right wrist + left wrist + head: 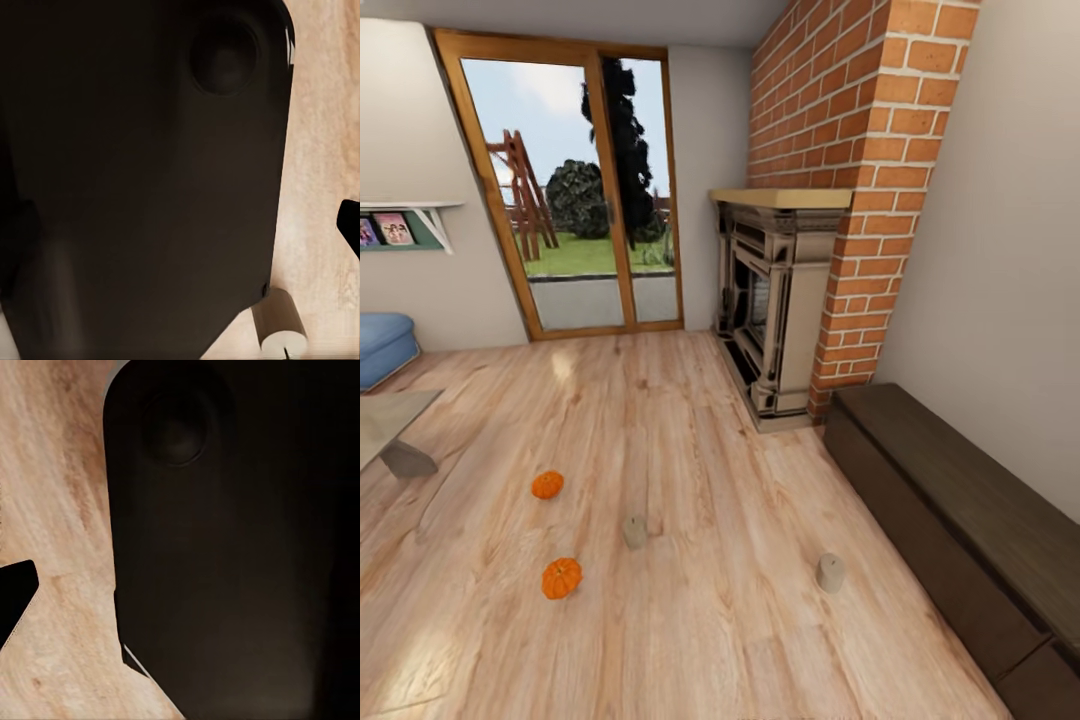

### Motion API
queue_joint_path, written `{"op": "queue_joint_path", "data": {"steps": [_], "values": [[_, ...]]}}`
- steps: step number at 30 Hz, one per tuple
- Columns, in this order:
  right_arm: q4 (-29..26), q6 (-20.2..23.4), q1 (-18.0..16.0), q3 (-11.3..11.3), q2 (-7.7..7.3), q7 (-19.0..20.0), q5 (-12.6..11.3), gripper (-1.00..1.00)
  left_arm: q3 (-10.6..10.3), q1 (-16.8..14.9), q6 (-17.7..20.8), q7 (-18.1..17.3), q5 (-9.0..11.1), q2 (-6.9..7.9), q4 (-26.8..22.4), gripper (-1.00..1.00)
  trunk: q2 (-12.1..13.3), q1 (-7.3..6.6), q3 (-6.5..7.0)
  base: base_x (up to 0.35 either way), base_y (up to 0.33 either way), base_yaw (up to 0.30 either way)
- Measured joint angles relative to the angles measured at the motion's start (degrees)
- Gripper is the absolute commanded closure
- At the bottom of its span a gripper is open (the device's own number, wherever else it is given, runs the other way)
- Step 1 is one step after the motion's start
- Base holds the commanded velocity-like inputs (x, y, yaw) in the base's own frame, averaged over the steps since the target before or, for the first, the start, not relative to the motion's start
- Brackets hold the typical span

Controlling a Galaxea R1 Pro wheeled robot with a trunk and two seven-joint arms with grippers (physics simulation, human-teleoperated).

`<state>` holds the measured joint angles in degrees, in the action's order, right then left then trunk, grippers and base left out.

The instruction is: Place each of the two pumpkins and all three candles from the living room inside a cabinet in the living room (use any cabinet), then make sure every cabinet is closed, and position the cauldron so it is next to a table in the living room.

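Pumpkins: both on the wood floor (690, 440), nothing stowed. Far pumpkin (547, 485) sits near the glass surface (390, 420) corner at left, near pumpkin (561, 578) just this side of it. Two candles are on the floor in the head view: one (635, 531) right of the pumpkins, another (830, 573) nearer the cabinet (960, 520). Right wrist view catches a candle (279, 324) beside a dark robot body part (142, 172); can't tell if it's the third. Cabinet along the right wall looks shut. Cauldron isn't located. Pincer state, left and right: cannot tell. Judgement: essentially zero progress; all five items, cabinet check and cauldron are left.
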<state>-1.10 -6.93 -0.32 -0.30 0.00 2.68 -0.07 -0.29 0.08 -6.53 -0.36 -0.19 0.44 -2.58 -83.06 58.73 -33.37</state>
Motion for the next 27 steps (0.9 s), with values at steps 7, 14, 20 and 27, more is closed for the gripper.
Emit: {"op": "queue_joint_path", "data": {"steps": [7,14,20,27], "values": [[0.00,0.00,0.00,0.00,0.00,-0.01,0.00,-1.00,-0.16,0.00,0.01,-0.10,-0.19,-0.05,0.05,-1.00,0.00,0.00,-0.26,0.000,0.000,-0.271],[0.00,0.00,0.00,0.00,0.00,0.02,0.00,-1.00,-0.19,0.02,-0.08,-0.11,0.10,0.08,0.21,-1.00,0.00,0.00,-0.53,0.000,0.000,-0.271],[0.00,0.00,0.00,0.00,0.00,0.06,0.00,-1.00,-0.18,0.07,-0.55,-0.12,0.31,0.16,0.35,-1.00,0.00,0.00,-0.76,0.000,0.000,-0.271],[0.00,0.00,0.00,0.00,0.00,0.08,0.00,-1.00,-0.19,0.08,-2.91,-0.12,0.35,0.23,0.76,-1.00,0.00,0.00,-1.02,0.000,0.000,-0.271]]}}
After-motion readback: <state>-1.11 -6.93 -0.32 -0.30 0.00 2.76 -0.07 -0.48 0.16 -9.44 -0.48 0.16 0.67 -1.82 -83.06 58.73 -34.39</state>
